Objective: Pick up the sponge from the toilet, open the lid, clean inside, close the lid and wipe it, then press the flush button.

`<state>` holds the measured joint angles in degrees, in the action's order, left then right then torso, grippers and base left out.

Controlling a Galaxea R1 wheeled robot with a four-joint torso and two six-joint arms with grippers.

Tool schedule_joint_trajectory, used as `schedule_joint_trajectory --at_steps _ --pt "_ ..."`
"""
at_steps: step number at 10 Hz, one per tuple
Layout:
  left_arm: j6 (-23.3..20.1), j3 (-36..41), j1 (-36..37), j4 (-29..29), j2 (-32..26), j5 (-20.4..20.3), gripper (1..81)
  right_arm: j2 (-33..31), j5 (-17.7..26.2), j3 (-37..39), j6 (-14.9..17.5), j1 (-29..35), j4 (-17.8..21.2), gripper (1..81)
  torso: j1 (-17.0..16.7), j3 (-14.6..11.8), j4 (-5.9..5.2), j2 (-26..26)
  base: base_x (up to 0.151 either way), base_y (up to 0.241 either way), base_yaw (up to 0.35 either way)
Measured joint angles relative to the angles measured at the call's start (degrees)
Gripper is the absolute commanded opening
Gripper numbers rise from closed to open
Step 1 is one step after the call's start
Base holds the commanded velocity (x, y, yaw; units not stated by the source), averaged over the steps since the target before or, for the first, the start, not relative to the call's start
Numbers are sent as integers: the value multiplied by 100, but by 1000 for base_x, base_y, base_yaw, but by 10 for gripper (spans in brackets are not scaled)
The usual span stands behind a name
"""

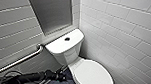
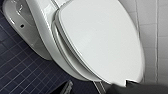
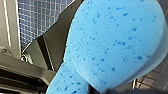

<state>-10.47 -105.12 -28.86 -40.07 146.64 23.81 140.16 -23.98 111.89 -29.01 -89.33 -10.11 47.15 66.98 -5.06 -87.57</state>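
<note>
- The sponge (image 3: 112,42) is bright blue with darker blue flecks, rounded and narrowing to a waist. In the right wrist view it sits very close to the camera and its edges are cut off.
- The right gripper (image 3: 107,90) is closed on the sponge and holds it clear of the floor. The sponge hides most of the grip.
- The left gripper (image 1: 60,76) ends a dark arm low beside the bowl. I cannot tell how far it is open.
- The toilet (image 1: 65,54) is white and glossy and stands in a corner of white-tiled walls.
- The lid (image 1: 94,76) is down, smooth and bare, and covers the bowl. In the head view its front edge is cut off.
- The flush button (image 1: 67,39) is a small dark round spot in the middle of the tank top.
- A metal grab bar (image 1: 20,60) runs along the wall beside the tank, and a grey panel (image 1: 53,11) sits above it.
- The floor (image 2: 20,72) is laid in small dark blue tiles.
</note>
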Motion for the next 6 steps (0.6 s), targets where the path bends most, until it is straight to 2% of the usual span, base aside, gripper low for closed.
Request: schedule_joint_trajectory --at_steps 3,6 --pt "-772 -65 -1220 438 -450 88 811 -2 -2 0 -1 30 0 10 0 0 0 0 0 0 0" --pt "-1537 -393 -2533 586 -505 -273 811 -9 -297 0 -1 30 0 10 0 0 0 0 0 0 0"
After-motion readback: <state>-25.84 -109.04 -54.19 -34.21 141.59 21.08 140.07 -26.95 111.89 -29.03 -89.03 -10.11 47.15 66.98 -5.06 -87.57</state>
